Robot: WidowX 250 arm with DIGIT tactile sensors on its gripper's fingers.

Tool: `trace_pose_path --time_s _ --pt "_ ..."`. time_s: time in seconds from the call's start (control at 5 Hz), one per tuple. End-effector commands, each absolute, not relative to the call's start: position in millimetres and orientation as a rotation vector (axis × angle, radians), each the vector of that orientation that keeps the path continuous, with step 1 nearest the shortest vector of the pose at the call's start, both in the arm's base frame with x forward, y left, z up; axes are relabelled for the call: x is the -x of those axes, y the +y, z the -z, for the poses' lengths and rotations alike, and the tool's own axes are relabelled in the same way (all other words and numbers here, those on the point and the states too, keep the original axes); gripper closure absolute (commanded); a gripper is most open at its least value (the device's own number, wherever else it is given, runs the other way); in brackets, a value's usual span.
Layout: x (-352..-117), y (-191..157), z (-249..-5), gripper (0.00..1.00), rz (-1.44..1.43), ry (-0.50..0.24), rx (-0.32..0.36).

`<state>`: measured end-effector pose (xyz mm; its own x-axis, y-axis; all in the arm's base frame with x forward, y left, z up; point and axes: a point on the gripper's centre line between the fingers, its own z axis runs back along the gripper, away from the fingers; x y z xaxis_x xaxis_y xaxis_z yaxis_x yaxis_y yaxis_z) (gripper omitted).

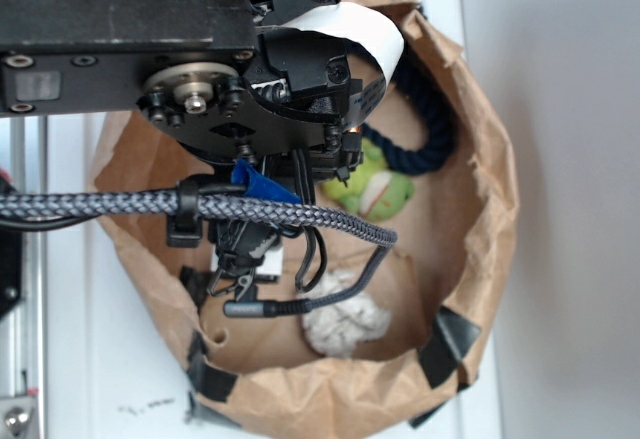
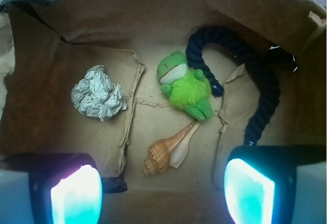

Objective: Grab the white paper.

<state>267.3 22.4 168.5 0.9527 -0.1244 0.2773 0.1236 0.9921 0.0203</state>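
Wrist view: gripper (image 2: 162,191) open above brown bag (image 2: 46,132); white paper (image 2: 98,93) left, unobstructed; green plush (image 2: 185,85), shell (image 2: 168,150), navy rope (image 2: 255,76) right.

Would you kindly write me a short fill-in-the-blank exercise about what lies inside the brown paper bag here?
1. In the wrist view, the white paper lies to the ____ of the green plush toy.
2. The claw holds ____.
3. The dark blue ____ curves round the toy.
4. The seashell lies on the floor of the ____.

Missing words: left; nothing; rope; bag
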Motion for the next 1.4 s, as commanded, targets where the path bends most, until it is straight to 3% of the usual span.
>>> trace_pose_path --time_s 0.0,0.2,0.4,0.6,1.2 --pt "-268.1 23.3 -148.5 0.00 0.017 -0.385 -0.106" --pt "-260.7 7.5 -133.3 0.00 0.052 -0.405 -0.134" --pt "-261.1 -8.2 -130.9 0.00 0.056 -0.381 -0.130" --pt "-268.0 -23.4 -129.8 0.00 0.053 -0.350 -0.106" --pt "-289.7 -43.3 -120.3 0.00 0.147 -0.383 -0.033"
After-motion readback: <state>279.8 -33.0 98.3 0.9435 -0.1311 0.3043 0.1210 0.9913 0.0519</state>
